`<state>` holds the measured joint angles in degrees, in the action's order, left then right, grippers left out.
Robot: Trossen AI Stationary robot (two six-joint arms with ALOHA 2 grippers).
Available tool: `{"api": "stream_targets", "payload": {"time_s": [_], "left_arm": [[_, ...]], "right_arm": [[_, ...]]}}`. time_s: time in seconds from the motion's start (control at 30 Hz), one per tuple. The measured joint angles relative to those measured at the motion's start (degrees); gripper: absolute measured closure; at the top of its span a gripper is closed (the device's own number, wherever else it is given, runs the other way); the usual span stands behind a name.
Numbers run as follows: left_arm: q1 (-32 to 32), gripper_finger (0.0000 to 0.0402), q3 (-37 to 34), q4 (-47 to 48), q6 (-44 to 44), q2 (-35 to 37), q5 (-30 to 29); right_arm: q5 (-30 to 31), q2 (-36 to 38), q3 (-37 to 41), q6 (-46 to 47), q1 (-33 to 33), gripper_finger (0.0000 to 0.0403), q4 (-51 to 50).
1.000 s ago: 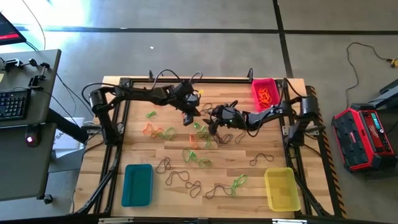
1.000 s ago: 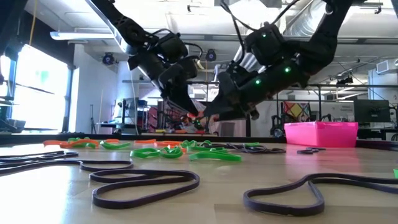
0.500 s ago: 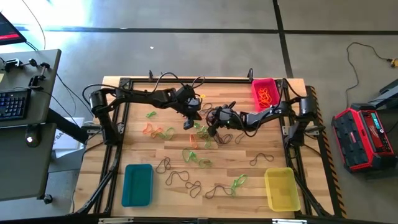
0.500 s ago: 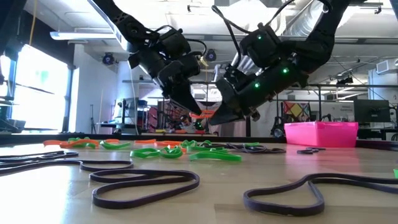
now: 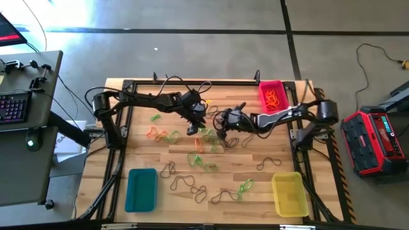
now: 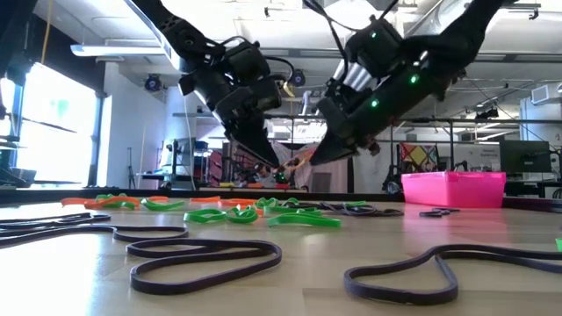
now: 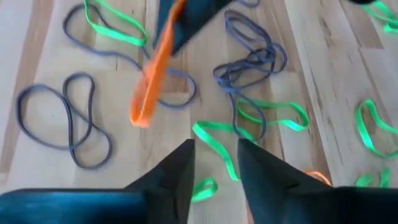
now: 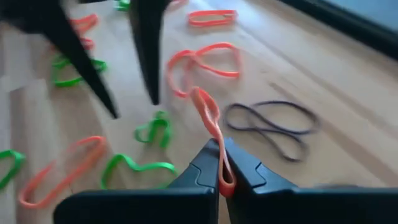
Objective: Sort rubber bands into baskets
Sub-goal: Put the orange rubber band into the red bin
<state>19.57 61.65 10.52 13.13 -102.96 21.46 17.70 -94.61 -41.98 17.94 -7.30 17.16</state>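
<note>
My right gripper [image 8: 221, 163] is shut on an orange rubber band [image 8: 206, 115] above the middle of the table. My left gripper [image 7: 214, 152] stands open just to its left, with nothing between its fingers; the orange band [image 7: 149, 87] hangs a little way in front of it. Many more rubber bands lie flat on the wood: green [image 5: 203, 160], dark [image 5: 185, 184] and orange [image 5: 156, 134]. The pink basket [image 5: 271, 96] at the far right holds orange bands. The teal basket [image 5: 141, 189] stands near left, the yellow basket [image 5: 289, 193] near right. My right gripper pinches one end of the orange loop [image 8: 221, 177] between its two fingertips, both strands together. The fingers slant downward, coming from the table's right side. The rest of the band [image 7: 144, 102] hangs slack below them, clear of the table.
Loose bands cover the table's middle and near part, with dark loops [image 6: 206, 259] close to the near edge. A black frame [image 5: 192, 83] runs along the far edge. The two grippers stand close together [image 6: 290, 158].
The orange band has passed from my left gripper to my right one: the left held it, the right closed on it, and the left has let go. My right gripper has since risen a little with the band hanging from it.
</note>
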Motion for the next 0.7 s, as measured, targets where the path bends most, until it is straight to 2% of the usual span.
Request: {"api": "stream_targets", "payload": {"time_s": [0.27,0.5,0.7], "left_arm": [[-1.51,0.0243,0.00,-4.39,-0.95,0.00,0.02],[-3.34,0.0240,0.00,-4.79,-0.60,0.00,0.02],[-3.95,0.0240,0.00,-4.82,-0.55,0.00,0.02]], "right_arm": [[10.02,13.93,0.00,5.96,-4.97,0.0402,-24.02],[14.78,26.48,0.00,13.01,-15.84,0.0403,-47.71],[15.14,29.86,0.02,14.21,-26.26,0.0403,-54.51]]}}
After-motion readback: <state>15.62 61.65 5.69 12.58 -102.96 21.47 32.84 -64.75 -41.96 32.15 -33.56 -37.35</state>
